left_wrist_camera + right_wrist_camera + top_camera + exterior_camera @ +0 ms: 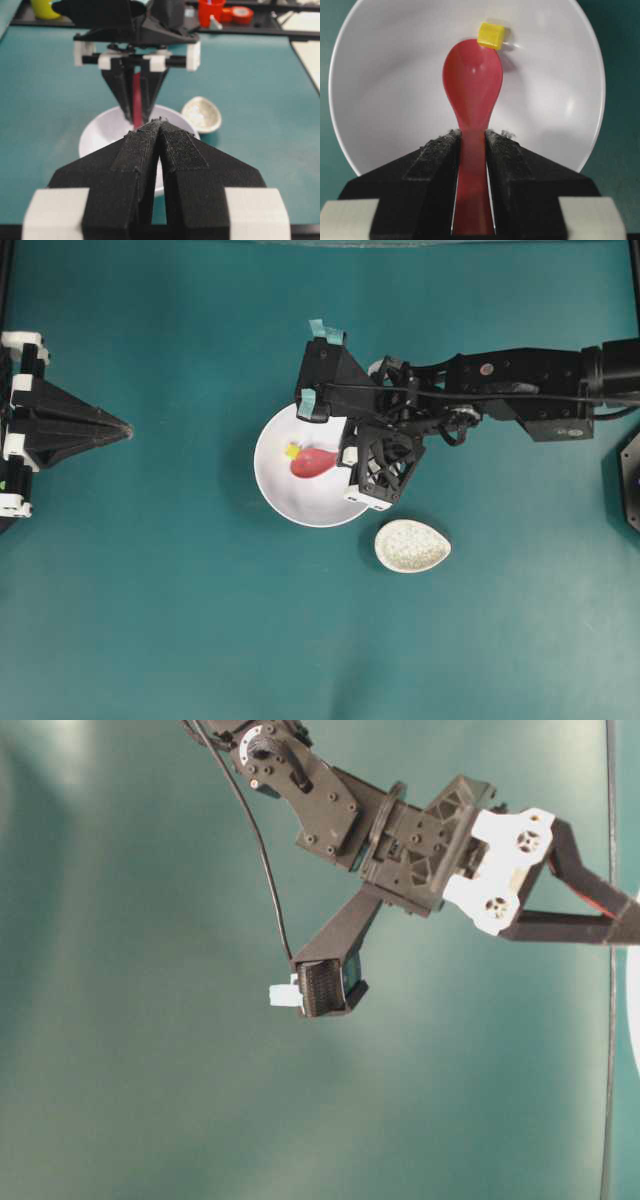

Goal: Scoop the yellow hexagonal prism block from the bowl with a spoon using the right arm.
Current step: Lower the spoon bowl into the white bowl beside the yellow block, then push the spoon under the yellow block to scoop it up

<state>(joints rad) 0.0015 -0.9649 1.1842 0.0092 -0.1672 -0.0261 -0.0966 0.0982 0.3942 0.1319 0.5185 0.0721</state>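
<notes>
While right gripper [472,145] jaws clamp glossy spoon [472,85], left gripper [159,131] jaws seemingly together, yellow block [491,35] at scoop tip

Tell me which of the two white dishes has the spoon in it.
The large round white bowl: the red spoon sits inside it beside the yellow block. The small speckled egg-shaped dish holds nothing visible.

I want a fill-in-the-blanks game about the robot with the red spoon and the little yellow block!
1. The right end effector holds the spoon by its ____.
2. The yellow block sits at the spoon's tip, inside the big ____ bowl.
3. The small speckled dish sits ____ the bowl, on the table.
4. The left end effector's jaws are ____.

Missing words: handle; white; outside; shut
</notes>
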